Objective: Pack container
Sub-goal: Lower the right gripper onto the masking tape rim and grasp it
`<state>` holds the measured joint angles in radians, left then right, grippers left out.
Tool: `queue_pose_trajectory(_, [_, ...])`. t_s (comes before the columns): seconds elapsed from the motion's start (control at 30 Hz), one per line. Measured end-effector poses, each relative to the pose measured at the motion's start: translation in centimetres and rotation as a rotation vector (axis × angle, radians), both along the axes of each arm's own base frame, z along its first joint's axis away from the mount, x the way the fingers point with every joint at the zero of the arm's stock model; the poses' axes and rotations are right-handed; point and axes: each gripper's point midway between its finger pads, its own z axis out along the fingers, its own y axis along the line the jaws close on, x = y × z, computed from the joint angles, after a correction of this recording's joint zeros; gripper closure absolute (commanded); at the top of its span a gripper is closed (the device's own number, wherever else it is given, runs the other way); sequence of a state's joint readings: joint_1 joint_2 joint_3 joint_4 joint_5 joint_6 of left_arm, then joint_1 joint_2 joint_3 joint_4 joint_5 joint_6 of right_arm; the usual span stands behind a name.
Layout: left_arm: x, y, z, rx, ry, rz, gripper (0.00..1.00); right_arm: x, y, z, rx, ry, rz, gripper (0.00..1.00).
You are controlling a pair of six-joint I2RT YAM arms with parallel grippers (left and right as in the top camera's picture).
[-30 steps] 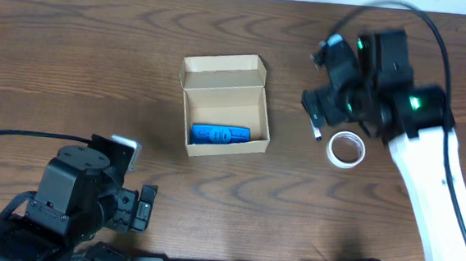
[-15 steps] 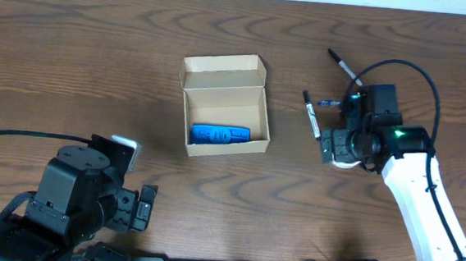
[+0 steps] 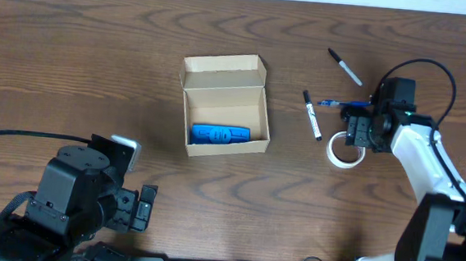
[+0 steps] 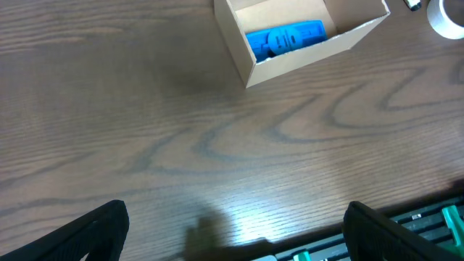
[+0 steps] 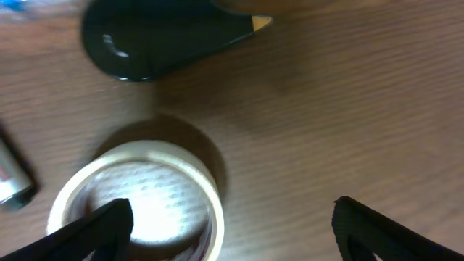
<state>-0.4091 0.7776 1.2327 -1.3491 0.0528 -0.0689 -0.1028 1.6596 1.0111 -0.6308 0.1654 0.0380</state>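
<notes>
The container (image 3: 224, 105) is a small kraft cardboard box, open, with its flap lid standing at the back. A blue object (image 3: 220, 134) lies inside along its front wall. Box (image 4: 304, 43) and blue object (image 4: 285, 38) also show at the top of the left wrist view. A white tape roll (image 3: 332, 154) lies flat to the box's right. My right gripper (image 3: 354, 139) is open and low over it. In the right wrist view one finger is over the roll's (image 5: 138, 190) hole and the other outside its rim (image 5: 232, 235). My left gripper (image 4: 235, 239) is open and empty near the front edge.
A black marker (image 3: 312, 115), a blue pen (image 3: 338, 102) and a black pen (image 3: 345, 67) lie between the box and the right arm. A dark rounded object (image 5: 167, 36) sits just beyond the roll. The left arm's body (image 3: 80, 202) fills the front left.
My right arm has come down from high above the table and now sits low over the tape roll. The left arm, the box and the pens have not moved.
</notes>
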Motion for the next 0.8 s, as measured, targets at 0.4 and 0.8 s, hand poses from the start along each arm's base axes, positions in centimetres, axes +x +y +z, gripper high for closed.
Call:
queue_pose_trajectory(0.4, [0.0, 0.0, 0.0, 0.0, 0.0, 0.0, 0.05, -0.1, 0.0, -3.9, 0.007, 0.08, 0.001, 0.34])
queue_pose_trajectory(0.8, [0.0, 0.0, 0.0, 0.0, 0.0, 0.0, 0.05, 0.5, 0.0, -4.4, 0.011, 0.066, 0.002, 0.46])
